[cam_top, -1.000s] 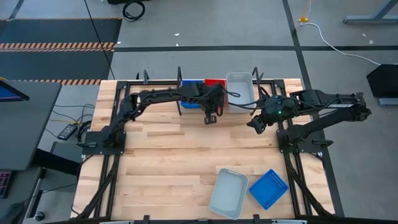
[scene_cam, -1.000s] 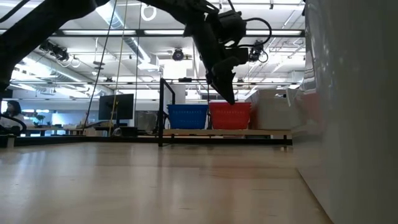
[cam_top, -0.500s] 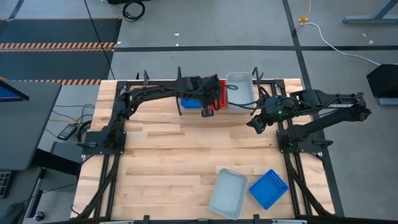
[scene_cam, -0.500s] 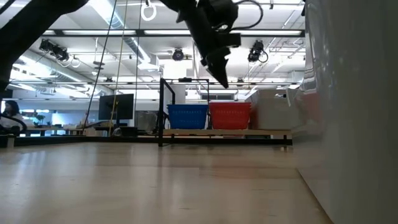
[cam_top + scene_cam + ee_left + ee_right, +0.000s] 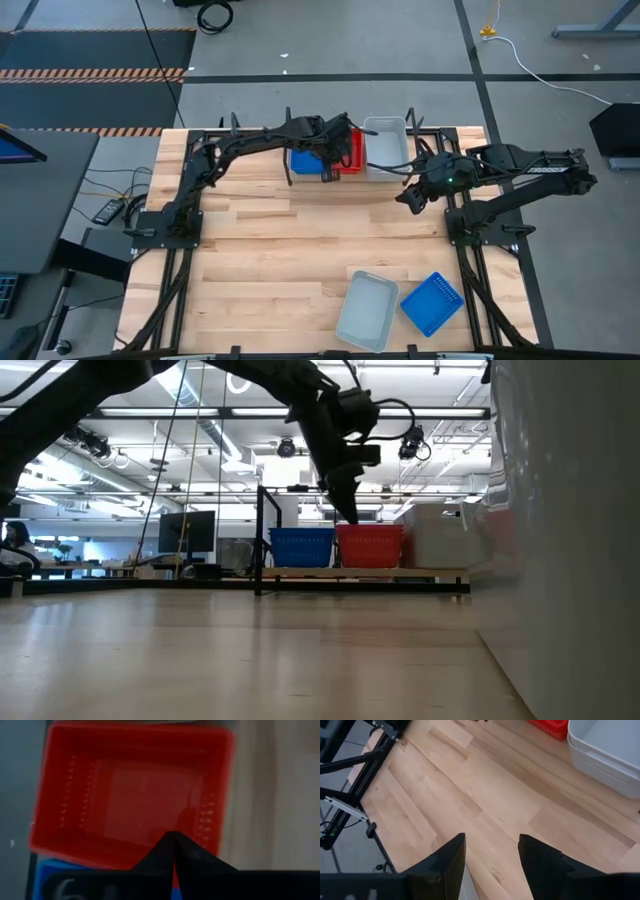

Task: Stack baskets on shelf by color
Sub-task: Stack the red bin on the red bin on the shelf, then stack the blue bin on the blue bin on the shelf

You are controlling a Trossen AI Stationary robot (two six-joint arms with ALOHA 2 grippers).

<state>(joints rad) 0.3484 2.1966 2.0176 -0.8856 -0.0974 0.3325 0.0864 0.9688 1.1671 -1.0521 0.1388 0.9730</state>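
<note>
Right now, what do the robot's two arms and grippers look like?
Both arms are black and jointed, with black cables looping along them. The left gripper has dark fingers tapering to a point. The right gripper has two broad, dark, wedge-shaped fingers. A small green light glows on the right arm's wrist.

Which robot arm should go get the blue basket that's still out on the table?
Probably the right. The blue basket lies on its side of the table, and its gripper is open and empty. The left gripper is shut, up by the shelf.
</note>
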